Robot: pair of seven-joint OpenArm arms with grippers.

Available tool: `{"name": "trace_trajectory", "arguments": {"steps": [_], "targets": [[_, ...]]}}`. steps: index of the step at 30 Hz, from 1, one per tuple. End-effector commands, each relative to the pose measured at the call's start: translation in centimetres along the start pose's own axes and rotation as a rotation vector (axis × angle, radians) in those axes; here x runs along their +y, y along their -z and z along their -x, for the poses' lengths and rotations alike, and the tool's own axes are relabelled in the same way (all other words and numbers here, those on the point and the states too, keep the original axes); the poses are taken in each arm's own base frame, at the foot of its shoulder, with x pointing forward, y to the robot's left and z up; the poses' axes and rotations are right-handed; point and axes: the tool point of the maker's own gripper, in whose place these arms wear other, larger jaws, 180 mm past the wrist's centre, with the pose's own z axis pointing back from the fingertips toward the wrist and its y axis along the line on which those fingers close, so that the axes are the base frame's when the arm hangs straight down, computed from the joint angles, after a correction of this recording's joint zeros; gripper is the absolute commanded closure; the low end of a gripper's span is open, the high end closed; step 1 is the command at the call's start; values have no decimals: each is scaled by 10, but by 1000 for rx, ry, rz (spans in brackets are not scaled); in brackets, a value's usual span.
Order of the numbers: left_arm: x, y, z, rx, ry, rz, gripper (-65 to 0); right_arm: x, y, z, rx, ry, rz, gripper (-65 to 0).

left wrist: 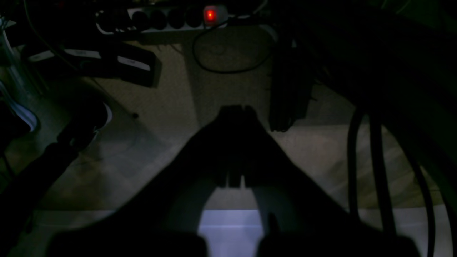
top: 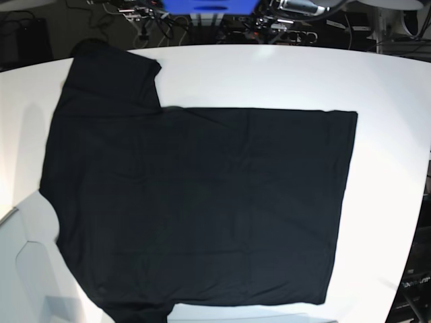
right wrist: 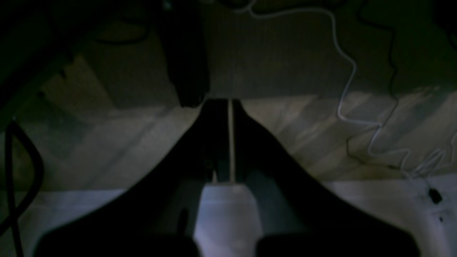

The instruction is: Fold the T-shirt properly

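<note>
One garment occupies the desk (top: 390, 101): the T-shirt (top: 202, 208) lies spread flat and unfolded across the centre of the base view, collar end toward the left of the frame, hem toward the right. One sleeve extends to the upper left; the other runs off the bottom edge at lower left. No fold appears to have been made, so the task is judged to be at its start.

Both arms partly appear at the top edge of the base view. Each wrist view looks past the desk edge at the floor. In the left wrist view, the left gripper (left wrist: 235, 110) shows its fingertips pressed together, holding nothing. In the right wrist view, the right gripper (right wrist: 230, 105) is nearly pressed together, with a thin slit of light between the fingertips, and is also empty. A power strip (left wrist: 160, 18) with a lit red switch lies on the floor at the top of the left wrist view.

Recommended procedure, as a judgement:
- Spread both grippers before descending.
- Pinch both cloth layers at matching points on one long edge.
- Lift evenly and lay the edge parallel to the opposite edge, avoiding wrinkles.

The T-shirt is well apart from both grippers and appears in neither wrist view.
</note>
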Motion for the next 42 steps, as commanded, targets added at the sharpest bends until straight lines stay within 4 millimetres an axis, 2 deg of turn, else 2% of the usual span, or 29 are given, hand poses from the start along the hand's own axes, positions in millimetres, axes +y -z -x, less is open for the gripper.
{"name": "trace_trajectory", "arguments": {"steps": [1, 42], "targets": [[0, 0, 3, 9, 0, -8, 0, 4, 0, 5, 4, 2, -19, 0], [6, 0, 8, 15, 2, -16, 0, 3, -1, 16, 11, -1, -17, 0]]}}
